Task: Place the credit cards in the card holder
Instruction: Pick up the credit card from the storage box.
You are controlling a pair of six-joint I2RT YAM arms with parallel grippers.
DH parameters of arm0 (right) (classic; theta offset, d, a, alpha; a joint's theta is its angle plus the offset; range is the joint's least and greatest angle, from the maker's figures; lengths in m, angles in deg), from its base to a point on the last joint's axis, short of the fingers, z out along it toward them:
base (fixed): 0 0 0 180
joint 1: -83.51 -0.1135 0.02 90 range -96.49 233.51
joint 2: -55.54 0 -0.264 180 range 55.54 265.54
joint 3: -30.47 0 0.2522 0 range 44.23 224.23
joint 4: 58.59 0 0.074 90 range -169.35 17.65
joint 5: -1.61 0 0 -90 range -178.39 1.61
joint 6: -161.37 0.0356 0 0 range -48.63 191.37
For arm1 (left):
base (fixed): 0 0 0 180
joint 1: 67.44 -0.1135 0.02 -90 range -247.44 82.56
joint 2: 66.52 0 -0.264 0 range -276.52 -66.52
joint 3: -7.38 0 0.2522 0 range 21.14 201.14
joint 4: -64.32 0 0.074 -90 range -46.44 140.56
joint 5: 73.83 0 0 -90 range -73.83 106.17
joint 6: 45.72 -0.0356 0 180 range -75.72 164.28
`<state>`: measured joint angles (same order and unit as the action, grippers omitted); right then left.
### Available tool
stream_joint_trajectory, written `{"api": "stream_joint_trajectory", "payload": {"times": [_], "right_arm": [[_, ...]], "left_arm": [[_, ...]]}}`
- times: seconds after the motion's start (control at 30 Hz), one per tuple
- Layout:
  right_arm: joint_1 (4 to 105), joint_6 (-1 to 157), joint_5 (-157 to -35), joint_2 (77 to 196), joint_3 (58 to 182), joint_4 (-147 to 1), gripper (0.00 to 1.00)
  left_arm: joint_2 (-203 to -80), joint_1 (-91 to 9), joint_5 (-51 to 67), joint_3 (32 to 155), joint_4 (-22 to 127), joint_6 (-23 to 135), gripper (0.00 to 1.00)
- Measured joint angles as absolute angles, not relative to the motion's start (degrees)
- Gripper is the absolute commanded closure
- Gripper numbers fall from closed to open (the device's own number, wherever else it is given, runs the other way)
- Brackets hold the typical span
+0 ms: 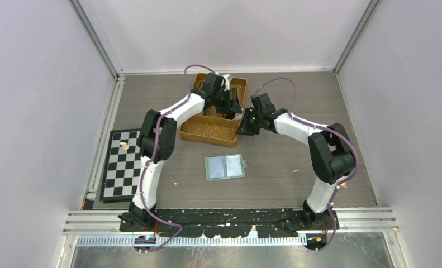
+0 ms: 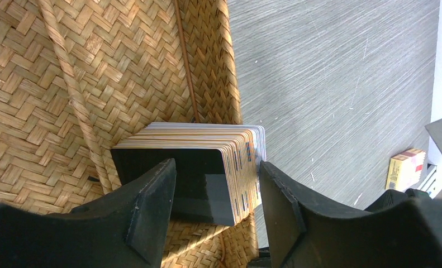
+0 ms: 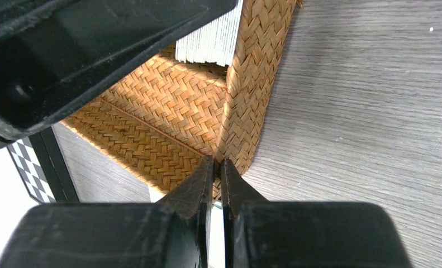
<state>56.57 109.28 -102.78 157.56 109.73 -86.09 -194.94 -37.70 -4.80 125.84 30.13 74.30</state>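
Tabletop point(image 1: 296, 167) from above carried the card holder point(image 1: 225, 167), lying open and flat at 6 o'clock from the woven tray point(image 1: 210, 131), well apart from both arms. Your left fingers point(image 1: 233, 109) reached down into the tray's 3 o'clock end, and your right fingers point(image 1: 244, 127) gripped the rim of that same wall. A chessboard point(image 1: 122, 163) lay far off at 9 o'clock, out of the way.

From the left wrist, the credit cards point(image 2: 207, 146) stood as a thick stack, dark card facing you, propped against the tray wall. Your left fingers straddled the stack, spread about as wide as it was. Whether they pressed it yet I could not tell. You wanted one card, not the whole pack, I judged: squeezing here would lift them all or fan them out. The wall right behind the stack left little room to tilt. A small yellow box point(image 2: 405, 167) sat on the tabletop at 3 o'clock, harmless.

From the right wrist, your right fingers were pinched to a thin slit at the tray's outer corner, with a pale sliver between them that I could not name. The left arm's black housing point(image 3: 84, 50) loomed at 11 o'clock, close overhead. That was the collision to mind, I judged.
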Motion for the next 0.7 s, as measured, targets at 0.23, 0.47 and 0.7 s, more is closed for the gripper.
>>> {"api": "stream_joint_trajectory", "payload": {"times": [0.23, 0.47, 0.7], "right_arm": [[56.57, 109.46, -102.8, 157.56, 109.68, -86.07, 0.97], [56.57, 109.5, -102.78, 157.56, 109.68, -86.07, 0.98], [56.57, 109.74, -102.8, 157.56, 109.57, -85.94, 0.98]], "left_arm": [[-193.56, -37.44, -4.82, 123.85, 30.92, 75.35, 0.44], [-193.0, -37.4, -5.0, 122.81, 31.97, 75.83, 0.45], [-191.95, -37.4, -5.61, 121.36, 33.19, 76.9, 0.48]]}}
